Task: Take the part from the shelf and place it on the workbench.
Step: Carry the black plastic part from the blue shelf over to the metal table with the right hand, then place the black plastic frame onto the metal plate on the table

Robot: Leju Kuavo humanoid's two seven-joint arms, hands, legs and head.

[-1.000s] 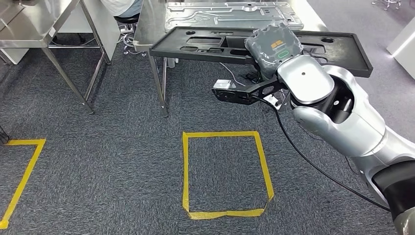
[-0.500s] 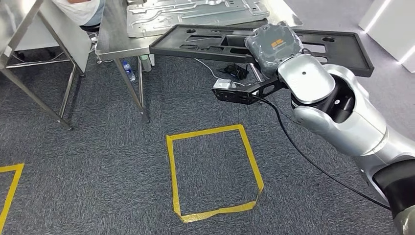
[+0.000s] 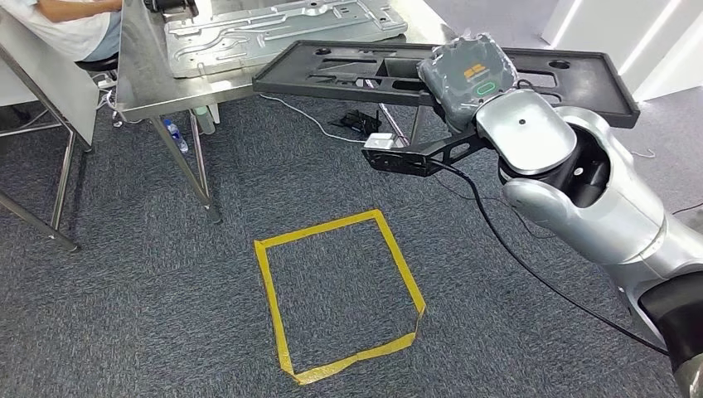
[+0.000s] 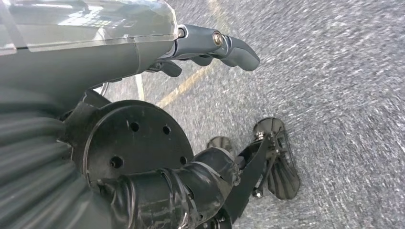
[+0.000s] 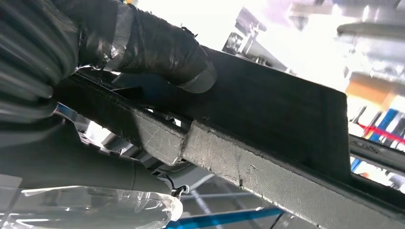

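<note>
In the head view my right hand (image 3: pixel 470 79), under a grey cover with an orange label, grips a long black moulded part (image 3: pixel 348 70) and holds it level above the carpet. The part's far end overlaps the corner of the steel workbench (image 3: pixel 145 79) in the picture; whether it touches I cannot tell. Close up in the right wrist view, my thumb (image 5: pixel 157 47) lies over the part's rough black edge (image 5: pixel 267 119). The left wrist view shows my left hand (image 4: pixel 205 43) hanging over the carpet, fingers apart, with nothing in it.
A silver pressed metal panel (image 3: pixel 273 25) lies on the workbench. A person (image 3: pixel 75 16) sits at its far left. A yellow tape square (image 3: pixel 319 228) marks the carpet below. Cables (image 3: pixel 356 123) and a bottle (image 3: pixel 172 133) lie under the bench.
The camera has turned: the workbench, the tape square and the floor have slid left and rotated in the picture. My right hand still grips the black part the same way.
</note>
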